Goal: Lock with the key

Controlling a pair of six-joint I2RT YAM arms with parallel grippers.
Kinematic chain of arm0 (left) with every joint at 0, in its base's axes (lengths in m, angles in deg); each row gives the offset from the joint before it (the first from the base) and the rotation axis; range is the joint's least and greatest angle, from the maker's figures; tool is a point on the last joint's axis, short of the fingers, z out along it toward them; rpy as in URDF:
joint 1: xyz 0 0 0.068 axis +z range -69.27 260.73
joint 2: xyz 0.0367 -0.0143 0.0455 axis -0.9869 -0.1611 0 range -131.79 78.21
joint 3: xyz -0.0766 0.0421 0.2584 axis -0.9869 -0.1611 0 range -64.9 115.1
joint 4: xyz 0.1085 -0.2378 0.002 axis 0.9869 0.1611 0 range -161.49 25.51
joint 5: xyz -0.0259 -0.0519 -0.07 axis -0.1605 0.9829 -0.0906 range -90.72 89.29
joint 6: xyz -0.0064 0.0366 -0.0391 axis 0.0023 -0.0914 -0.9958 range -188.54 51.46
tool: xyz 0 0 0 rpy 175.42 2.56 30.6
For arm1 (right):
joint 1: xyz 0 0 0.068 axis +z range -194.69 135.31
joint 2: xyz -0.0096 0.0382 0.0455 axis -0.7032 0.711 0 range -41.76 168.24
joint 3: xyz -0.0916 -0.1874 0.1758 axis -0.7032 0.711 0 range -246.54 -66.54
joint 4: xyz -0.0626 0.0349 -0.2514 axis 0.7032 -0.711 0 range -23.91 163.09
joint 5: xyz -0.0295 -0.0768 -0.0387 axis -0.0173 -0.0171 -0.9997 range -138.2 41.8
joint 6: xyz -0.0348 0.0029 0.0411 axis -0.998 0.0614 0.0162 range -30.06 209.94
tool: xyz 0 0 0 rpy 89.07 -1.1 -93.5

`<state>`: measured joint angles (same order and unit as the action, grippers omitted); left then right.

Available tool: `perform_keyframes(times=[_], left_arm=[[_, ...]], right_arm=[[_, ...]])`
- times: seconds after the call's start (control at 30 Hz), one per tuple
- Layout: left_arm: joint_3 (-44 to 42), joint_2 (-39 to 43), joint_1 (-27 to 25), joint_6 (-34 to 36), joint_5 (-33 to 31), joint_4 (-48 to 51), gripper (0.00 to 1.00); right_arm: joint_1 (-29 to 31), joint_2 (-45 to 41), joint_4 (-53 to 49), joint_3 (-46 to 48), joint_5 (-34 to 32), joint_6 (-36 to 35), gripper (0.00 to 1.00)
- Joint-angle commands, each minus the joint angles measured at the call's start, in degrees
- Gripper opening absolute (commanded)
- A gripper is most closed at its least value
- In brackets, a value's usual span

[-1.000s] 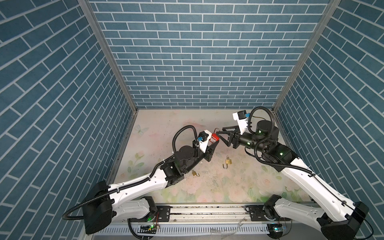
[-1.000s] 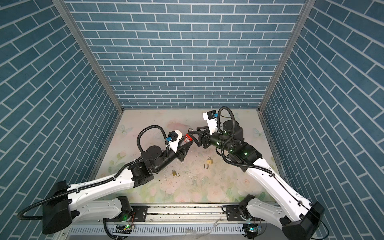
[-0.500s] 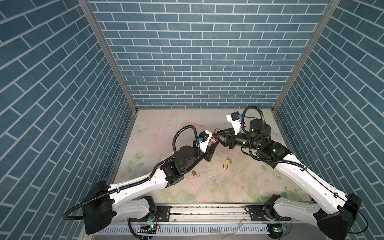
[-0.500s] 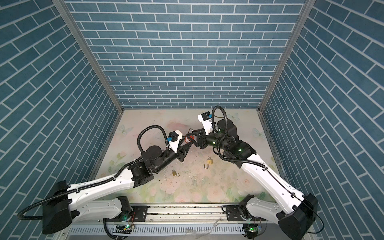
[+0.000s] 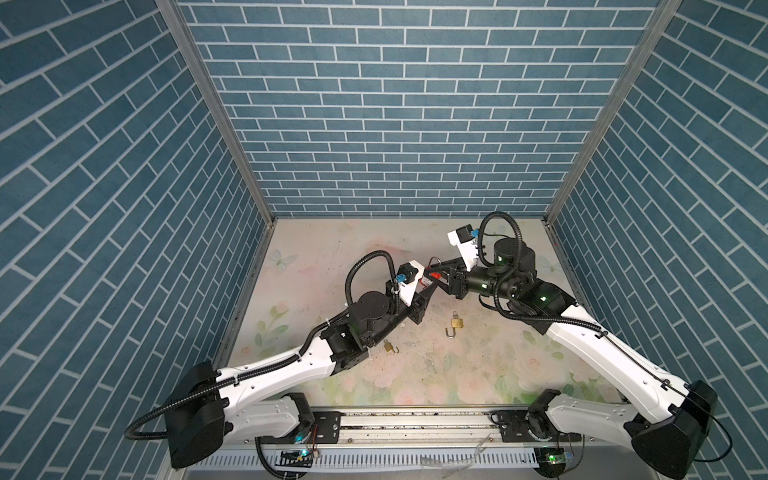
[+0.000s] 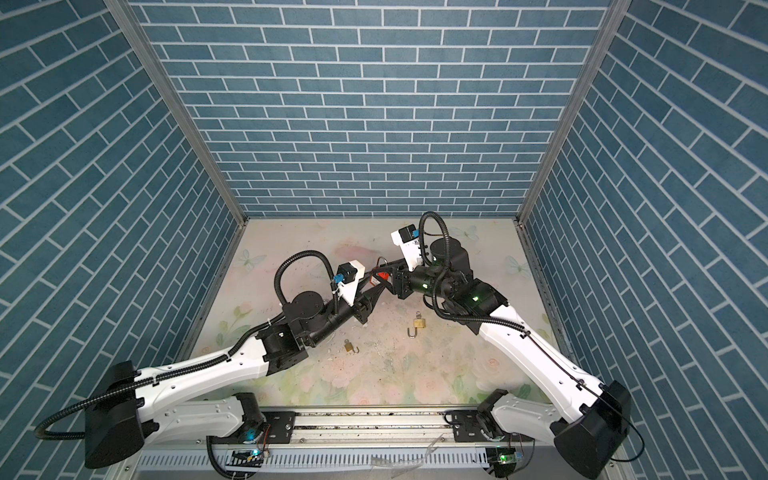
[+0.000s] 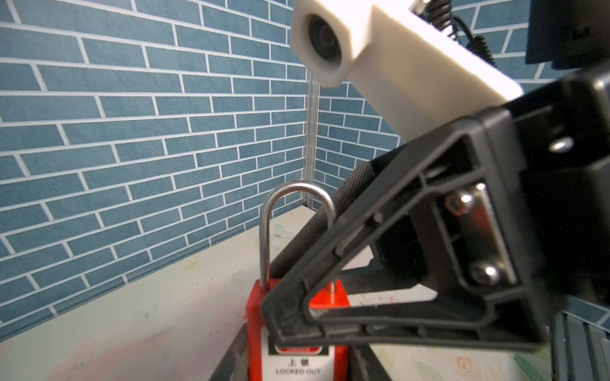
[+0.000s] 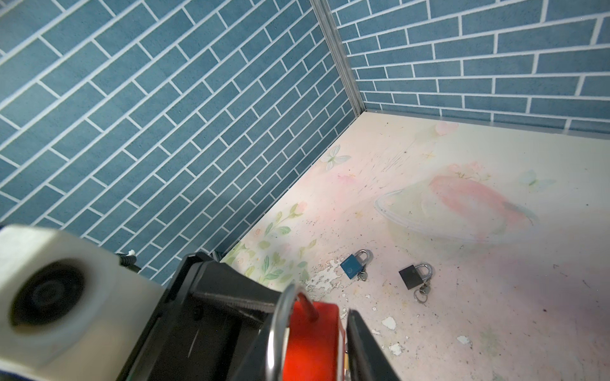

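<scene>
**Bimanual cell, front to back.** Nearest, a metal rail [image 5: 415,428] carries both arm bases along the front edge of the desk [image 5: 457,374], whose floral print is scuffed and flecked; just beside the left forearm a small brass padlock [image 5: 389,346] lies flat; a second brass padlock [image 5: 456,322] lies further in, near the right wrist, its open shackle [image 5: 451,332] hooking outward; the two are well apart.

Over the middle of the desk the arms meet: the left hand [image 5: 428,287] is clamped on the body of the red padlock [image 5: 433,276], held clear of the desk, its steel shackle [image 5: 434,262] pointing away from that hand; the left wrist view shows a white label on the body reading "LOCKED OUT"; the right hand [image 5: 441,277] faces it from the opposite side, one finger [image 7: 317,264] crossing in front of the steel shackle and the ribbed pad [image 7: 350,188] of the other behind it, so that the jaws straddle the top of the lock; whether they press on it cannot be told.

Past the lock, in the right wrist view, a blue padlock [image 8: 353,266] and a black padlock [image 8: 411,276] lie side by side on the desk, shackles closed, well away from the walls; a key ring [image 8: 421,294] lies at the base of the black one. Farthest, blue brick-pattern walls [image 5: 395,124] enclose the desk on three sides.
</scene>
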<state>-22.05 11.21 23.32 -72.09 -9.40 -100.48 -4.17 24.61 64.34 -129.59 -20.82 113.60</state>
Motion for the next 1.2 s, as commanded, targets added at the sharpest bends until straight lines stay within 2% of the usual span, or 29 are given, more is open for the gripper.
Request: perform_keyframes(times=[0.0, 0.27, 0.3, 0.37, 0.43, 0.5, 0.63, 0.77, 0.87, 0.97, 1.17], left_arm=[[1.53, 0.83, -0.15, 0.04, 0.34, -1.89, 0.00], [1.22, 1.14, -0.15, 0.26, -0.83, -1.73, 0.00], [1.10, 1.30, -0.14, 0.30, -1.29, -1.77, 0.04], [0.71, 1.67, -0.16, 0.39, -2.03, -1.68, 0.18], [0.19, 2.33, -0.16, 0.39, -2.85, -1.46, 0.42], [-0.36, 3.28, -0.16, 0.85, -2.93, -0.67, 0.58], [-1.86, 6.64, -0.10, 1.94, 0.07, 4.28, 0.71], [-2.34, 10.39, 0.60, -0.65, 2.32, 13.62, 0.73], [-2.29, 12.74, 3.42, -6.56, 9.73, 17.72, 0.72], [-4.37, 13.99, 6.48, -13.24, 17.37, 13.92, 0.68], [-10.11, 12.66, 7.34, -26.08, 20.48, -5.52, 0.59]], right_arm=[[0.28, 0.51, -0.29, 0.20, 1.00, -0.70, 0.28], [0.31, 0.19, -0.17, 0.30, 0.55, -0.43, 0.10], [0.21, -0.10, -0.06, 0.25, 0.41, -0.31, 0.08], [0.14, -0.68, 0.40, -0.01, -0.06, -0.19, 0.06], [-0.22, -1.18, 0.54, -0.60, -0.65, 0.07, 0.05], [-1.17, -1.71, 0.58, -1.19, -0.54, 0.79, 0.03], [-4.20, -3.74, 2.47, -1.14, 0.84, 2.79, 0.00], [-8.34, -6.38, 6.37, 0.83, 4.14, 5.57, 0.00], [-10.72, -7.42, 8.58, 2.17, 7.32, 7.04, 0.00], [-11.41, -7.58, 11.01, 3.53, 9.76, 8.99, 0.00], [-11.42, -8.18, 18.90, 7.93, 13.46, 14.70, 0.00]])
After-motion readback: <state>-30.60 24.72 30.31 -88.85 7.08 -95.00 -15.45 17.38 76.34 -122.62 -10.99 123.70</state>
